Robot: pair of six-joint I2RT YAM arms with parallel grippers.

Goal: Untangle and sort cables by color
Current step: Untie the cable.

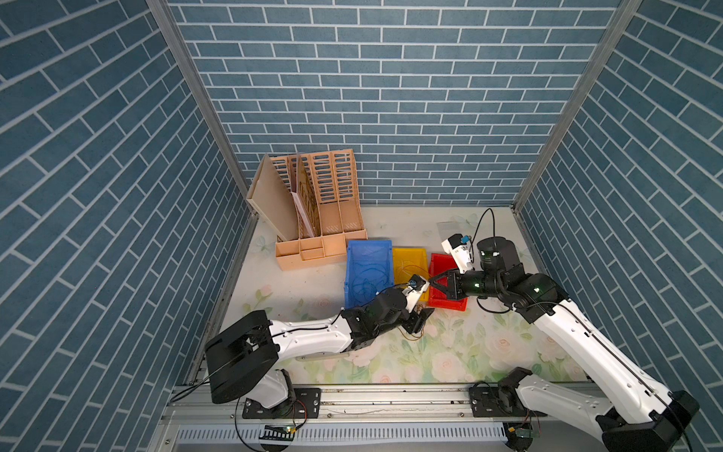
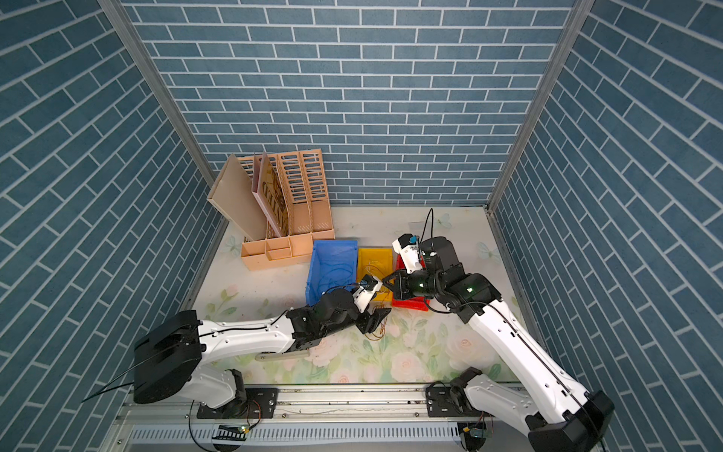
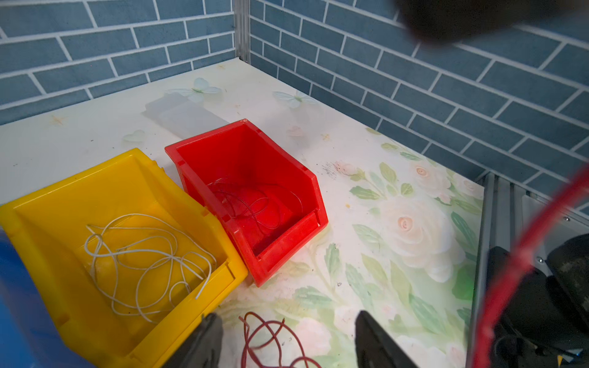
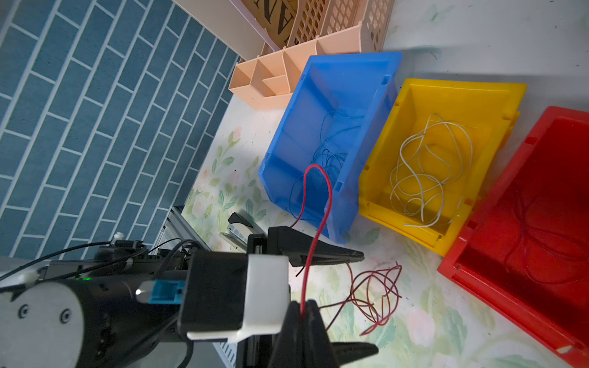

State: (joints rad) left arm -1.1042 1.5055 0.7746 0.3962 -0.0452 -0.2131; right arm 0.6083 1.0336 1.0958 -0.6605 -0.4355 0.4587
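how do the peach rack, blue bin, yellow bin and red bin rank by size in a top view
1. peach rack
2. blue bin
3. yellow bin and red bin: look alike, both partly hidden

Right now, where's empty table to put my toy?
Bare table between the peach organizer and the left arm, and at the front between that arm and the right arm. Crowded in front of the yellow bin, around the loose red cable.
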